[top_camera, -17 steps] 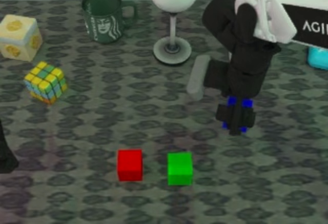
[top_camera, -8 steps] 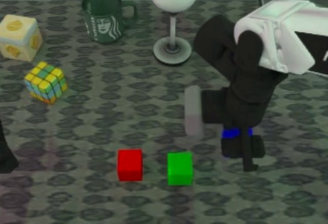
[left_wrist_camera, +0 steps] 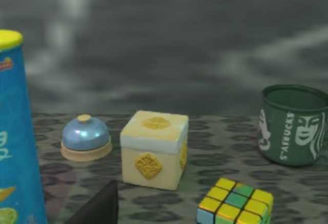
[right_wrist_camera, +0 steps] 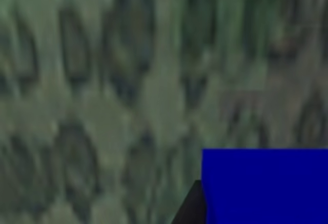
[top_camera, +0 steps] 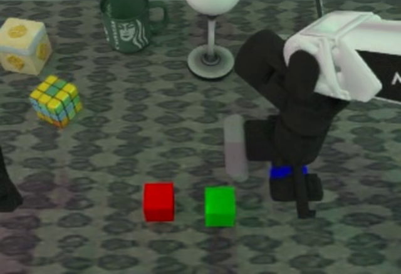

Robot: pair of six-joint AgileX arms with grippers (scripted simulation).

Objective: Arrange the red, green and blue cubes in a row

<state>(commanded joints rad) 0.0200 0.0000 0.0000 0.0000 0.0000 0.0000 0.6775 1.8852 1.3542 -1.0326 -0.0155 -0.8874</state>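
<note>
Pinching the blue cube (top_camera: 289, 172), the right gripper (top_camera: 294, 189) hangs just right of the green cube (top_camera: 220, 205), extending the red cube's (top_camera: 158, 201) row.

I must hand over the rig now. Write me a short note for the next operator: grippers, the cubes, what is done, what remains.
Right gripper: shut on the blue cube, low over the table, to the right of the green cube in the top view.
Left gripper: parked at the table's left edge, only partly in view; nothing seen in it.
Red cube and green cube: on the table, side by side with a gap, red on the left.
Done: red and green are lined up; blue is picked and carried beside them.
Left: set blue down to the right of green, in line, then release and withdraw.
</note>
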